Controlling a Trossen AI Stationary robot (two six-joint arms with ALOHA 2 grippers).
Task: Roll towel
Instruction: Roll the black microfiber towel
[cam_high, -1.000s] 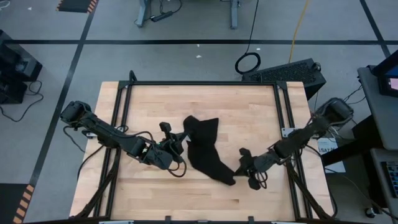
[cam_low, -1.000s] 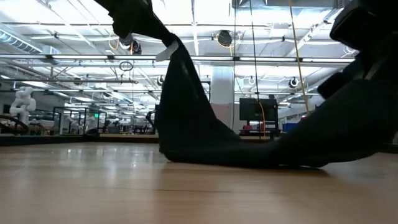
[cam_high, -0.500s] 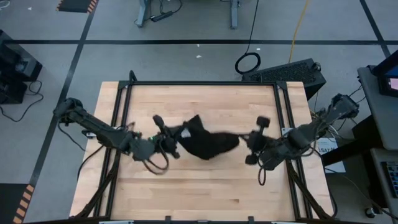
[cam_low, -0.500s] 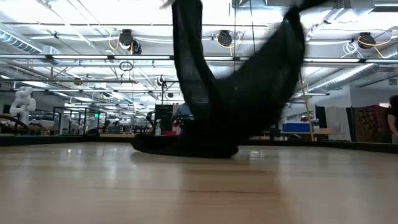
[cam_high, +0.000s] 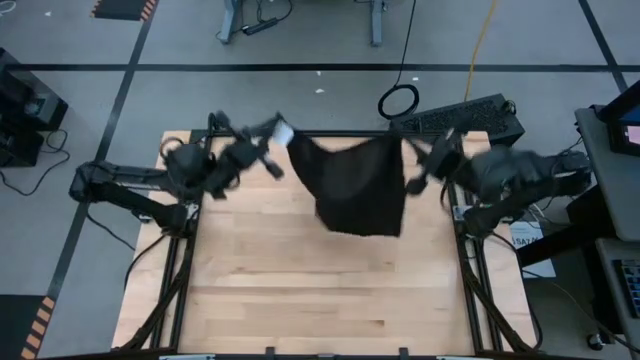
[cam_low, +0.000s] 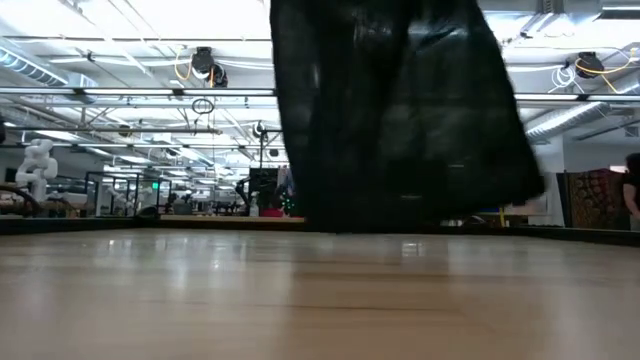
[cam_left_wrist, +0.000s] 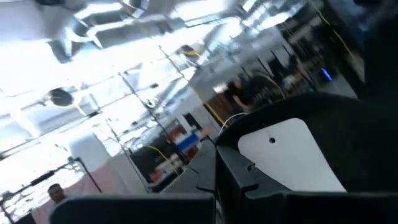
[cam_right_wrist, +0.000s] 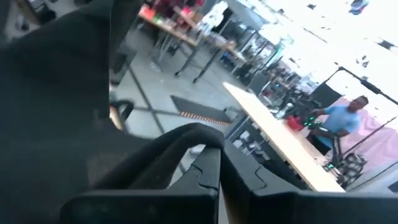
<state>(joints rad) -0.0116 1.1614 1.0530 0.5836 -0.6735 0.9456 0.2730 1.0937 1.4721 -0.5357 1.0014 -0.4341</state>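
The black towel (cam_high: 358, 185) hangs spread between my two grippers over the far half of the wooden table (cam_high: 300, 290). In the low view the towel (cam_low: 400, 110) hangs as a wide sheet, with its lower edge (cam_low: 420, 222) close to the tabletop. Its white tag (cam_high: 283, 132) shows at the upper left corner. My left gripper (cam_high: 270, 145) is raised at the far left, shut on that corner. My right gripper (cam_high: 418, 165) is raised at the far right, shut on the other upper corner. My left gripper pinches the towel's upper corner beside the white tag (cam_left_wrist: 289, 155) between its two shut fingers (cam_left_wrist: 205, 186). The cloth hangs below the hold, drawn across toward the other gripper. My right gripper pinches the towel's opposite upper corner (cam_right_wrist: 180, 140) between its two shut fingers (cam_right_wrist: 208, 180). The cloth (cam_right_wrist: 50, 93) runs away from the fingers toward the left arm and hangs down.
A black frame (cam_high: 330, 133) runs along the table's far edge and sides, close under both raised arms. Bare wood lies on the near half of the table. A dark case (cam_high: 465, 115) sits on the floor beyond the far right corner.
Both grippers have risen and swung from the table's middle toward its far edge, moving apart to left and right. The towel, which lay crumpled on the wood, has been lifted and spread out and now hangs as a sheet between them.
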